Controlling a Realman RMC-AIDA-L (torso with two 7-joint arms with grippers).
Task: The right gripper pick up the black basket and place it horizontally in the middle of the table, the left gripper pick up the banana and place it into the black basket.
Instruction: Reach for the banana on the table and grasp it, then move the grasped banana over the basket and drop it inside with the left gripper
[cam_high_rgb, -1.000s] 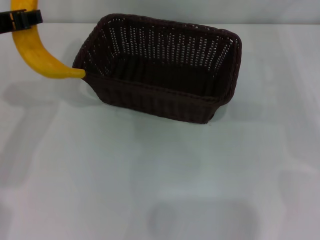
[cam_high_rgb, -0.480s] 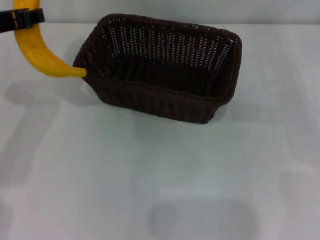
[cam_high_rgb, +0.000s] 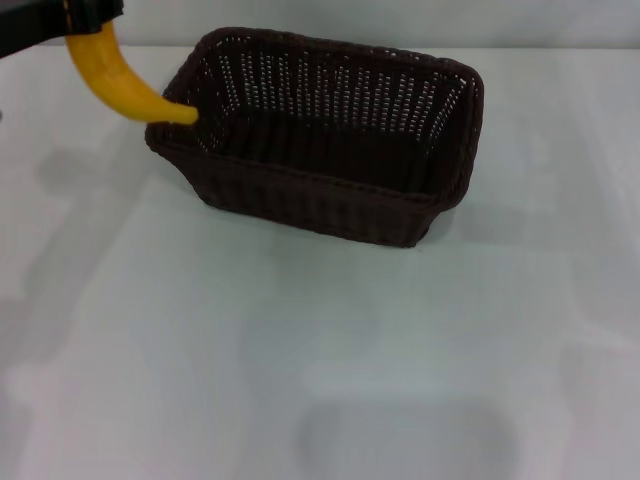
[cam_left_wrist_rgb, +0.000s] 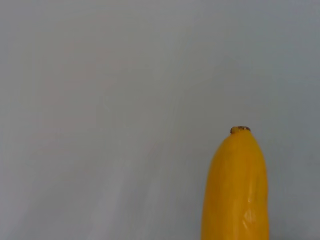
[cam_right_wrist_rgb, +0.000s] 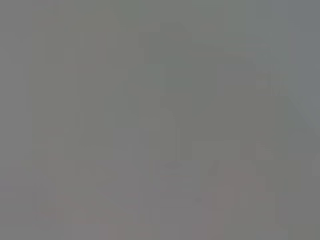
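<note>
banana (cam_high_rgb: 120, 85) is pinched by left gripper (cam_high_rgb: 75, 15) fingers at its upper end, tip held over basket (cam_high_rgb: 330, 135) left rim.

The black basket (cam_high_rgb: 325, 135) is sitting open-topped near the bench's (cam_high_rgb: 300, 350) far edge. The near half is lying open. The banana's tip is hanging over the basket's left rim.
</note>
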